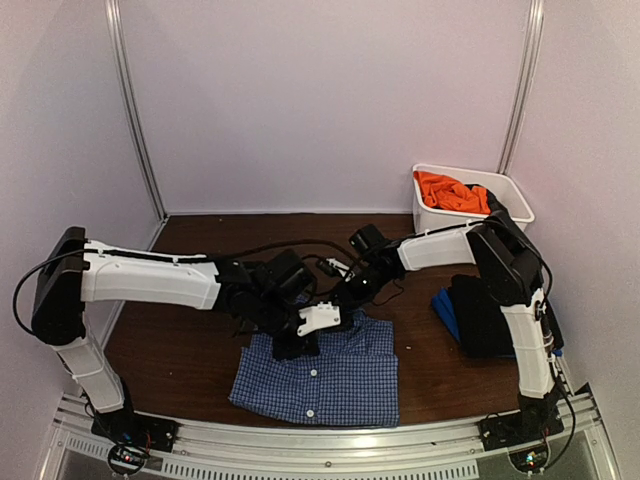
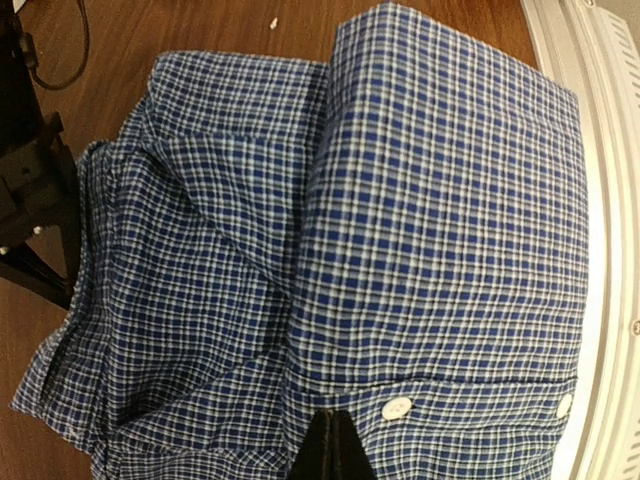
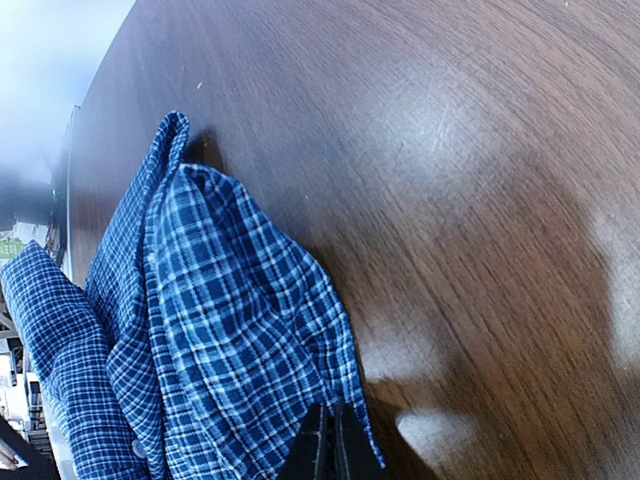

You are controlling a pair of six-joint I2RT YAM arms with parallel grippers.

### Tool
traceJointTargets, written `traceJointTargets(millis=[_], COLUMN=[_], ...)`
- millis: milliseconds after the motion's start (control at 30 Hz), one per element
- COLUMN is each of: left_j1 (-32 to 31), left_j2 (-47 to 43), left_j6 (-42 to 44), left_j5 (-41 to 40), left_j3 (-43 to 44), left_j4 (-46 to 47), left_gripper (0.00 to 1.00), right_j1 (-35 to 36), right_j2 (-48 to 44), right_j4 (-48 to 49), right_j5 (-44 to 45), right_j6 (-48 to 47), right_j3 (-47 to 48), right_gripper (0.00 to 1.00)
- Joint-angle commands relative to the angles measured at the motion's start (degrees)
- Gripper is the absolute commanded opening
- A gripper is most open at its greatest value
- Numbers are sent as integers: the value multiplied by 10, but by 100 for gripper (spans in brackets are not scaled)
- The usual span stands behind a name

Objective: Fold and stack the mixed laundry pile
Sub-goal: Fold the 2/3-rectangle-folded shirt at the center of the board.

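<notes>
Checked shirt (image 1: pixel 325 375) is laid folded on the wooden table (image 1: pixel 170 340), near the front edge. One raised edge of it is pinched in the closed right gripper (image 3: pixel 325 445). Left gripper (image 2: pixel 328 452) is clamped together too, with its tips set by a button (image 2: pixel 397 408); whether cloth is caught there can't be told. Orange T-shirt (image 1: pixel 450 190) is dumped in the white tub (image 1: pixel 518 205), and black and blue pieces (image 1: pixel 480 315) are piled right of the shirt.

1 white plastic tub (image 1: pixel 440 220) stands at the far right corner of a dark brown wooden table (image 1: pixel 180 340), enclosed by pale walls (image 1: pixel 330 100).
</notes>
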Motion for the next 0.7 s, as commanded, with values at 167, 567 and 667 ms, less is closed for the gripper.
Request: traceJointTargets(millis=[167, 567, 667], left_j1=[4, 4, 2], left_j2=[18, 62, 42], left_j6=[15, 16, 17], left_j5=[6, 21, 16], left_j3=[30, 17, 31], left_j4=[-20, -5, -11], left_gripper=[53, 24, 11], right_j1=[2, 1, 2], right_j2=[16, 19, 19], right_j4=[-10, -9, -6], right_j5=[28, 27, 25], right_j6=[-5, -5, -5], right_j3=[2, -3, -8], right_gripper=[5, 4, 3])
